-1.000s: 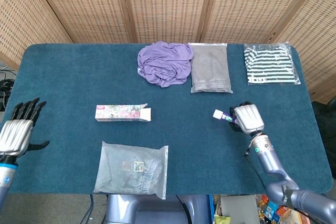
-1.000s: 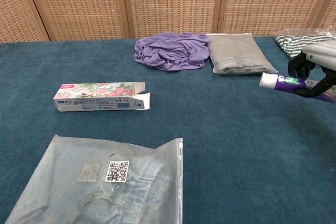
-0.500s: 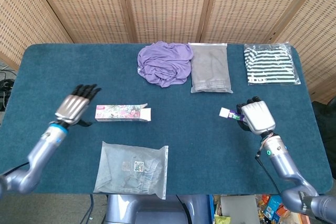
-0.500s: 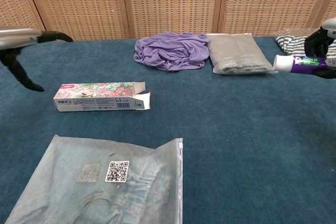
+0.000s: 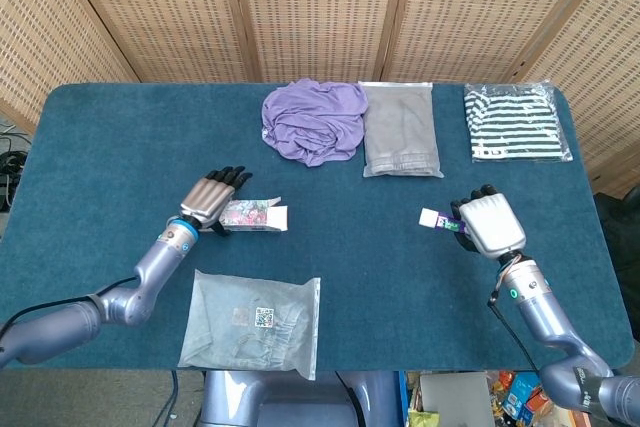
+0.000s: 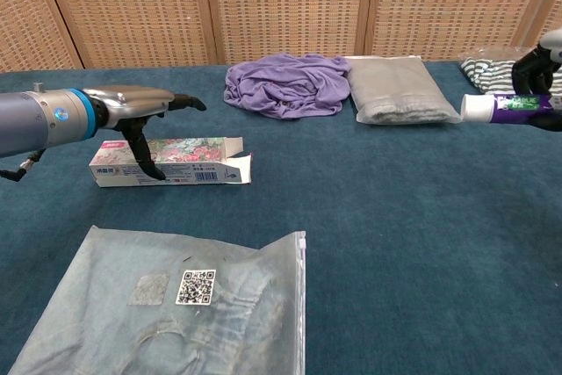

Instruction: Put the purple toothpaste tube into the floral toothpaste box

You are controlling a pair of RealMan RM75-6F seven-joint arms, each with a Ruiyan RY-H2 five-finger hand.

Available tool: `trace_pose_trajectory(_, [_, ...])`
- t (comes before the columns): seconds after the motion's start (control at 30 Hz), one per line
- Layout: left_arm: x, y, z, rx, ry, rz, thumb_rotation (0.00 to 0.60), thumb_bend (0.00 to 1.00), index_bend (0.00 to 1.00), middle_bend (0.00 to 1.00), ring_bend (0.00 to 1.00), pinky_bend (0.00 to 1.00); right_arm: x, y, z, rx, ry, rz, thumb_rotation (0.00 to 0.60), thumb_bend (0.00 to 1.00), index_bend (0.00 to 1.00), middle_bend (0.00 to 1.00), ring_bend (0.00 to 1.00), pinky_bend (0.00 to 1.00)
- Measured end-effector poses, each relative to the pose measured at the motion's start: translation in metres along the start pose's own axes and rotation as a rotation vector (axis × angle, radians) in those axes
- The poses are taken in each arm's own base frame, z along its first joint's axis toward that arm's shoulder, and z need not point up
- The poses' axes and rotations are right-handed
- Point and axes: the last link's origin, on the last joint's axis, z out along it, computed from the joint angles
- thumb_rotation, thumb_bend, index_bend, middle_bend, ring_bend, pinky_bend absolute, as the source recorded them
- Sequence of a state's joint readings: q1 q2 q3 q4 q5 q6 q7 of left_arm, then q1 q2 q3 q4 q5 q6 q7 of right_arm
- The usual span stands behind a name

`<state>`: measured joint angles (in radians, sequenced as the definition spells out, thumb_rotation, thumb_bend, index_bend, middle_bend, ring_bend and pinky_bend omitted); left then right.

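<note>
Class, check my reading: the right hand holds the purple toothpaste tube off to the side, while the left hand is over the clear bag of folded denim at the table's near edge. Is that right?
Not quite. The left hand is over the floral toothpaste box, not the bagged denim, as the chest view shows. The right hand does hold the purple toothpaste tube off to the side.

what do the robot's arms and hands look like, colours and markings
Both arms are smooth silver-grey tubes. The left hand has a ribbed silver back, black fingers and a blue wrist band. The right hand has a pale silver back plate and black fingers, with a small green dot on the forearm and a thin black cable beside it.
</note>
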<state>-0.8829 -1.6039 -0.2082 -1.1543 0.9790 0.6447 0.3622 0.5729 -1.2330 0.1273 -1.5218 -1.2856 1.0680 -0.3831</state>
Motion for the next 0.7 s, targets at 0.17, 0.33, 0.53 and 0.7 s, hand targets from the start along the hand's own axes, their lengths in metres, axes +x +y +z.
trace_pose_trajectory(0.17, [-0.008, 0.001, 0.003, 0.029, 0.014, 0.044, 0.600, 0.05, 0.35, 0.35, 0.35, 0.40, 0.002, 0.002, -0.002, -0.003, 0.002, -0.007, 0.600, 0.53, 0.60, 0.61, 0.43, 0.30])
trace_pose_trajectory(0.33, [-0.014, -0.001, 0.003, 0.072, 0.018, 0.045, 0.600, 0.08, 0.47, 0.49, 0.44, 0.46, 0.006, 0.003, -0.003, -0.002, 0.009, -0.015, 0.600, 0.54, 0.60, 0.61, 0.43, 0.30])
trace_pose_trajectory(0.53, [-0.011, 0.000, 0.001, 0.077, 0.041, -0.004, 0.600, 0.13, 0.55, 0.56, 0.49, 0.48, 0.020, 0.001, -0.005, 0.015, 0.036, -0.047, 0.600, 0.54, 0.59, 0.61, 0.43, 0.30])
trace_pose_trajectory(0.7, [0.003, 0.007, -0.003, 0.032, 0.138, -0.116, 0.600, 0.19, 0.56, 0.56, 0.50, 0.48, 0.045, 0.003, -0.006, 0.034, 0.077, -0.128, 0.600, 0.54, 0.60, 0.61, 0.43, 0.30])
